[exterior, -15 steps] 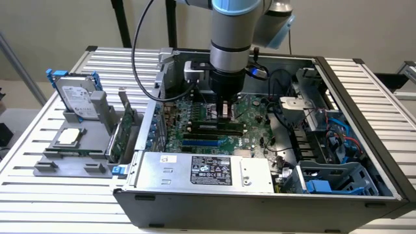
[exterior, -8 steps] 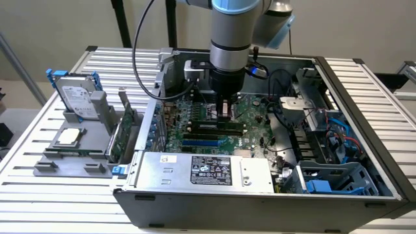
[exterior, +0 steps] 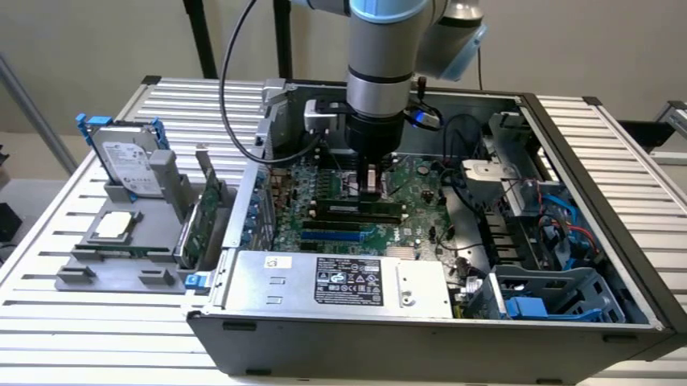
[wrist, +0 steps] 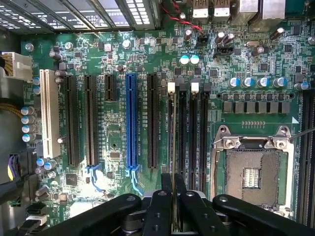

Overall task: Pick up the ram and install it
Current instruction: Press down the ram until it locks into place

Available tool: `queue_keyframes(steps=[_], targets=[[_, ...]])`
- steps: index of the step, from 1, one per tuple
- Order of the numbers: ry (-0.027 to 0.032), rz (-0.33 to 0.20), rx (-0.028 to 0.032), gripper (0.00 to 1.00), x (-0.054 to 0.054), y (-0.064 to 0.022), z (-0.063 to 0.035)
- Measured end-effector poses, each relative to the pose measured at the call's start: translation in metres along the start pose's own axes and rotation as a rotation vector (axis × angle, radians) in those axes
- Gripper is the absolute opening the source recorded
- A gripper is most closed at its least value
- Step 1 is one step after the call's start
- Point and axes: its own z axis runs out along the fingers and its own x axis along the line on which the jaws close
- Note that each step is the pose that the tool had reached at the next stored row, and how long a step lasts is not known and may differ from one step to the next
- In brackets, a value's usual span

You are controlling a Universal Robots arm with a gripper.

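Gripper (wrist: 173,206) clamped on the ram (wrist: 172,142), held edge-on, long axis parallel to the memory slots (wrist: 189,132), directly over the slot nearest the PCI connectors.

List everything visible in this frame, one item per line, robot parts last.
computer case: one, dark grey, open, on the table
table: one, silvery, slatted
motherboard: one, green, inside the case
memory slots: more than four, black, on both sides of the CPU socket
CPU socket: one, silver frame
power supply: one, silver, front of the case
holder: one, grey, exterior view's left
hard drive: one, silver with blue rails, upright in the holder
expansion card: one, green, in the holder
ram: one, seen edge-on, over the memory slots
gripper: one, black, clamping the ram
arm: one, grey and blue
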Motion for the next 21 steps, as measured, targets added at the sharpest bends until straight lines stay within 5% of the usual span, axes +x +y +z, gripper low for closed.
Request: queue_keyframes(steps=[21], targets=[[0.0034,-0.011,0.0009,0.0,0.0008,-0.0002,-0.0008]])
